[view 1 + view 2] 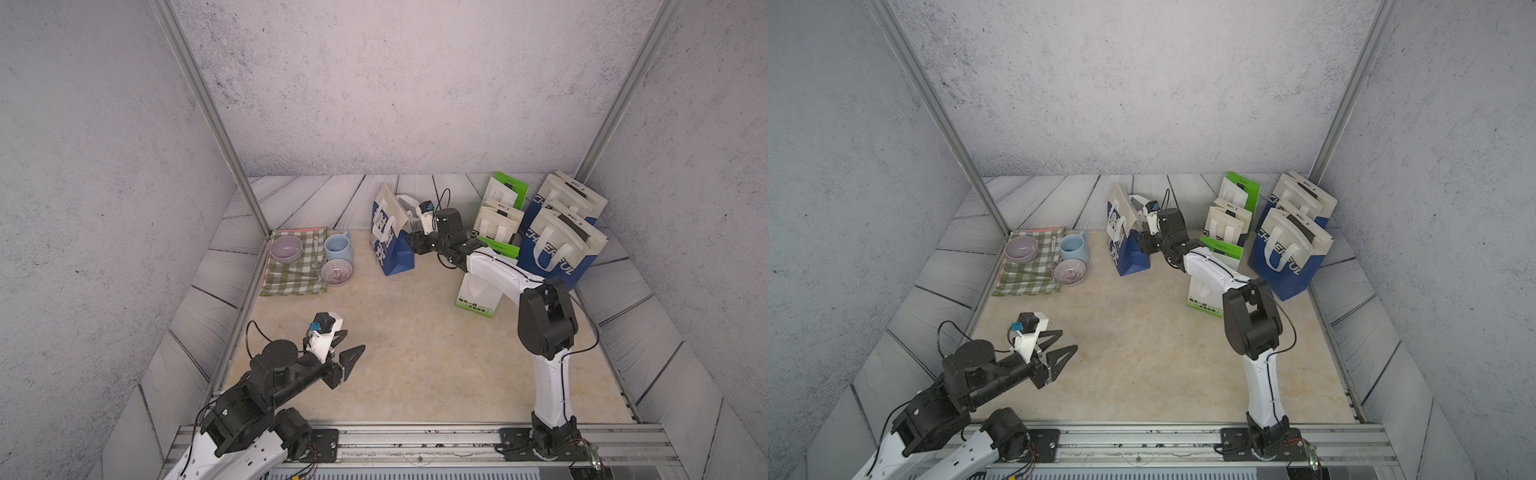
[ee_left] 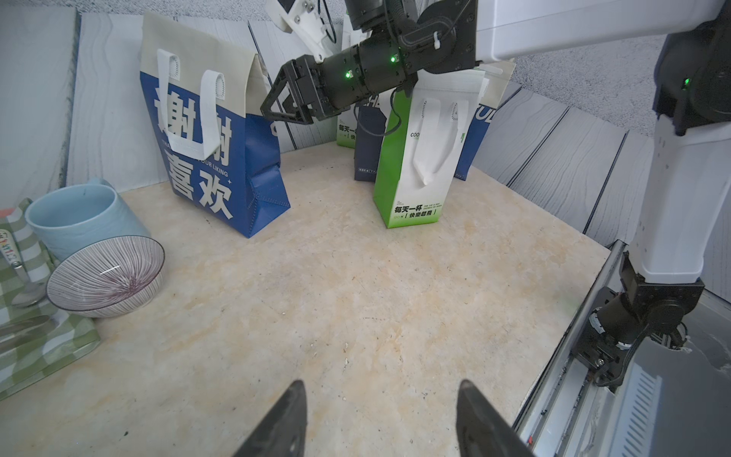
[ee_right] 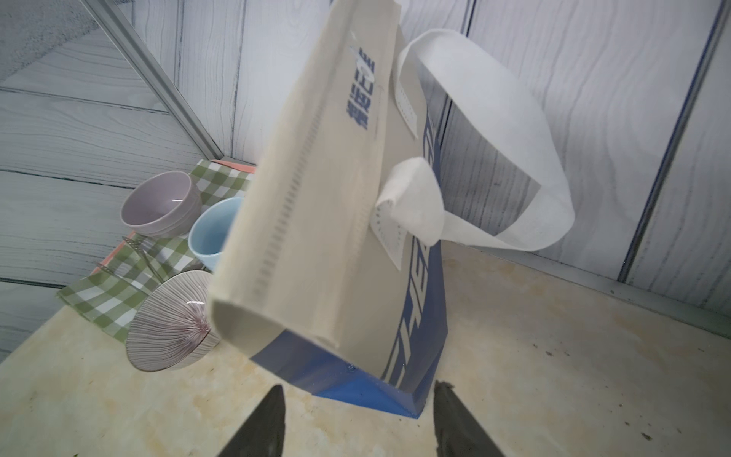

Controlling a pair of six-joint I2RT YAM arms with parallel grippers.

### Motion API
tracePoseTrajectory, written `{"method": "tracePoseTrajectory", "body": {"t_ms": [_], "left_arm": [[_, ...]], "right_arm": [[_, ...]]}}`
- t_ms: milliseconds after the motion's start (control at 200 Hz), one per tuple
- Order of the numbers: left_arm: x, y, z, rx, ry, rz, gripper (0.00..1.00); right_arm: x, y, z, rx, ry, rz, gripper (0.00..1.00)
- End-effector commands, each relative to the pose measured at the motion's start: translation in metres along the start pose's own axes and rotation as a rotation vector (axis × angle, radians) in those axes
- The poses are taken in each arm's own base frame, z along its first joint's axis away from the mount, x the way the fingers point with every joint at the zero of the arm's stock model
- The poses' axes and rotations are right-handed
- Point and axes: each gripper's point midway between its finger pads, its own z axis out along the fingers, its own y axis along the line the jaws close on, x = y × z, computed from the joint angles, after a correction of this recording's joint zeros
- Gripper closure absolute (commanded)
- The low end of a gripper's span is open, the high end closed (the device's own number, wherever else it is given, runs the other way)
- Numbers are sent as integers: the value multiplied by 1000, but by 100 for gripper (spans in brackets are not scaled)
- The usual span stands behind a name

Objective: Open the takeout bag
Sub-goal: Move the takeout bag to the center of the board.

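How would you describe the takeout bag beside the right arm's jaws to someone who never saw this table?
On the beige table, look between the green checked cloth and the cluster of bags. One takeout bag stands alone there, beige above, blue below. Only it carries large white Chinese characters.

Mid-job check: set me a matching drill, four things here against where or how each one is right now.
1 left hand
2 right hand
3 lilac bowl
4 blue mug

a on the checked cloth
b open, at the side of the blue-and-beige bag
c open, above bare tabletop
d off the cloth, next to the striped bowl

Pairs: 1-c, 2-b, 3-a, 4-d
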Motion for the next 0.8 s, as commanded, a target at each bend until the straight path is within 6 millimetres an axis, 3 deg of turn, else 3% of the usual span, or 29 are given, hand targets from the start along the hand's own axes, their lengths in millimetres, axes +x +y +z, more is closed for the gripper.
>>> {"method": "tracePoseTrajectory", "body": {"t_ms": [0,140,280,450,620,796], "left_arm": [[6,2,3,-7,16,2,39],[7,2,3,-8,21,1,39],[6,2,3,-10,18,4,39],[7,2,4,-9,22,3,39],[7,2,4,-8,23,3,39],[6,1,4,-4,22,2,39]], "right_arm": [[-5,-3,12,18,-16,-58,42],[-12,-2,23,0,-22,-79,52],[-20,11,22,-70,-55,-81,77],[-26,23,11,-125,-92,-68,99],[-28,35,-11,-148,-112,-36,100],[-21,54,-50,-137,-117,9,100]]}}
